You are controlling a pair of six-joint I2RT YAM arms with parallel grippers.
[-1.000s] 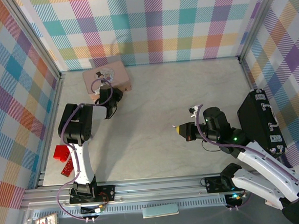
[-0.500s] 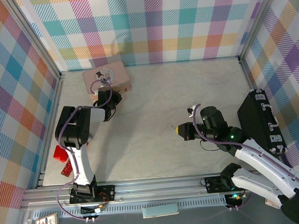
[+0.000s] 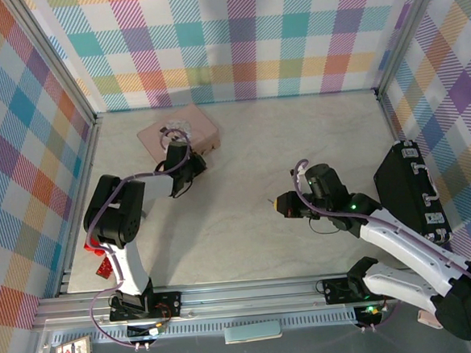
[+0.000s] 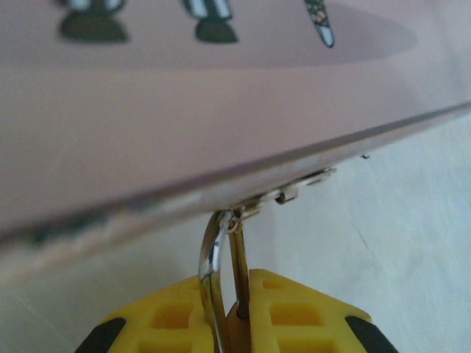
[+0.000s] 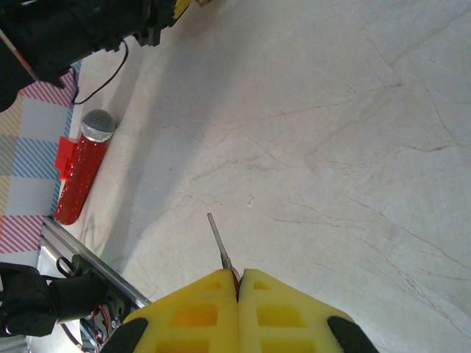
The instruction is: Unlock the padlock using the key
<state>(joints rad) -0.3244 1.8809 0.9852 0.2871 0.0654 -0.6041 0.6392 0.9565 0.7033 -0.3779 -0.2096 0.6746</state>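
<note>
In the left wrist view my left gripper (image 4: 240, 285) is shut on the brass padlock (image 4: 238, 332), only a narrow strip of its body showing between the yellow fingers (image 4: 298, 312). Its silver shackle (image 4: 210, 259) rises to the latch on the edge of the pink tin (image 4: 221, 110), which fills the upper frame. From above, the left gripper (image 3: 189, 167) sits at the tin's (image 3: 180, 129) near edge. My right gripper (image 5: 238, 273) is shut on the thin grey key (image 5: 218, 240), whose blade sticks out forward over the tabletop. From above, the right gripper (image 3: 283, 205) is mid-table, pointing left.
A red block (image 3: 99, 252) with a silver-capped cylinder (image 5: 79, 170) lies near the left wall. A black case (image 3: 411, 193) stands along the right wall. The marbled tabletop (image 3: 243, 168) lies open between the two grippers.
My left gripper has swung right with the padlock, and the pink tin has shifted right and turned with it. My right gripper has edged slightly left and down with the key.
</note>
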